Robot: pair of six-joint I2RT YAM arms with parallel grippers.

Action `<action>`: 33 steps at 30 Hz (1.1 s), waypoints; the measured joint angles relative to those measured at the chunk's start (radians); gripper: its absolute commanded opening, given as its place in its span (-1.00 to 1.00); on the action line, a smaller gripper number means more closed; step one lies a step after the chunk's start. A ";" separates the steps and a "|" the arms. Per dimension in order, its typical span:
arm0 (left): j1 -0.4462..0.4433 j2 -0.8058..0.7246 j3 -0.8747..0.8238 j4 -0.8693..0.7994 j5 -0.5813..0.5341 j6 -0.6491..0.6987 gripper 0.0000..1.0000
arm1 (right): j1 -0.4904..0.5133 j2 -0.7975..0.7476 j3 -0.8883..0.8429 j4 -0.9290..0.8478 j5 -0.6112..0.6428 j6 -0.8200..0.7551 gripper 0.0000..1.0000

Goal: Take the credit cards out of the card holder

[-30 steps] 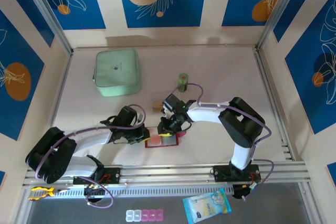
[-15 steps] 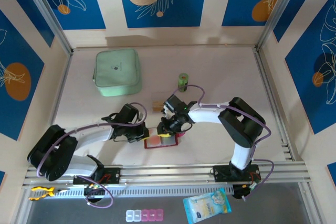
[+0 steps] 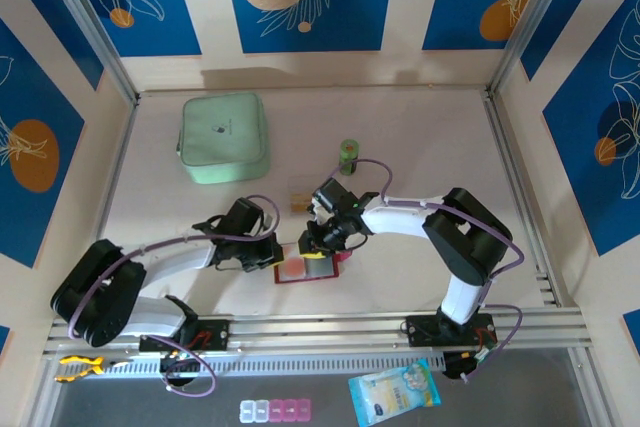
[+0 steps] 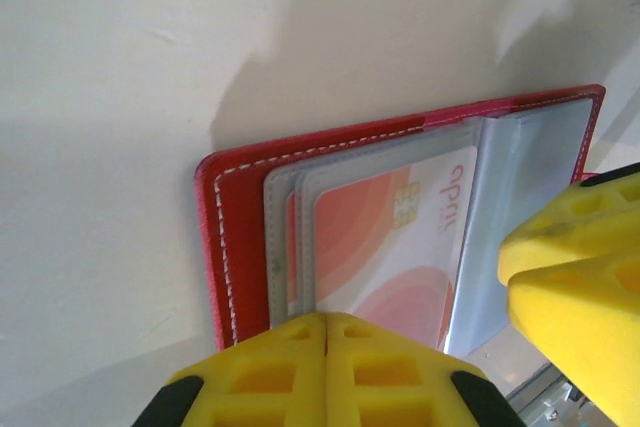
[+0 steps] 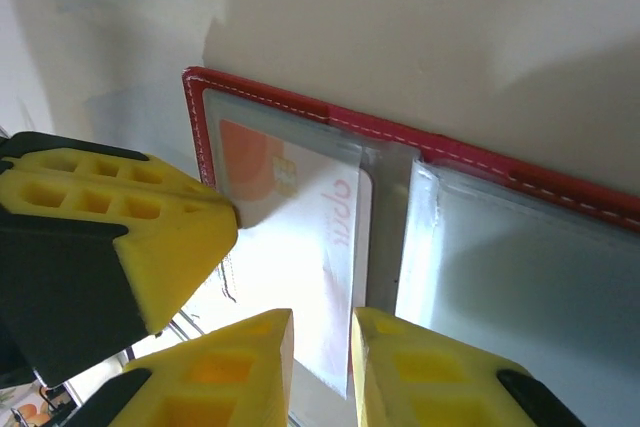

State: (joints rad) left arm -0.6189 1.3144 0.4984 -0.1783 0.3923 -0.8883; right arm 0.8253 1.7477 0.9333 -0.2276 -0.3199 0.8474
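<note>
On the pale table (image 3: 420, 147) the small red leather-look card holder (image 3: 310, 269) lay open between both grippers. The right gripper (image 5: 320, 362), jaws slightly apart, straddled the whitish red-patched credit card's (image 5: 310, 247) edge; the left gripper (image 4: 330, 332) looked closed, pinning the holder.

Both arms reach inward, left end effector (image 3: 277, 256) closed, right end effector (image 3: 314, 243) slightly parted.

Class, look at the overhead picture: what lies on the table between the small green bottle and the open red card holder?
In the top view, a small tan card lies between the green bottle and the red card holder, partly flanked by the right gripper.
</note>
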 measured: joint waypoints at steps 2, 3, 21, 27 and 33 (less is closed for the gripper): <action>0.000 -0.021 0.002 -0.024 -0.007 0.000 -0.86 | 0.000 0.000 0.000 0.001 -0.002 0.000 -0.52; 0.000 -0.031 0.004 -0.034 -0.009 0.001 -0.86 | 0.000 0.001 0.000 0.002 -0.003 0.003 -0.52; 0.000 -0.002 -0.024 0.000 0.011 -0.003 -1.00 | 0.000 0.021 0.000 0.011 -0.029 0.010 -0.52; 0.000 -0.001 -0.024 0.005 0.012 -0.003 -1.00 | 0.000 0.031 0.000 0.025 -0.032 0.011 -0.52; 0.000 -0.002 -0.025 0.007 0.015 -0.003 -1.00 | 0.003 0.044 0.000 0.034 -0.046 0.011 -0.52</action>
State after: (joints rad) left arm -0.6186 1.3128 0.4736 -0.1715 0.4072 -0.8917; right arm 0.8288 1.7920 0.9333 -0.1932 -0.3656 0.8581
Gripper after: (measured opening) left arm 0.044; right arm 0.238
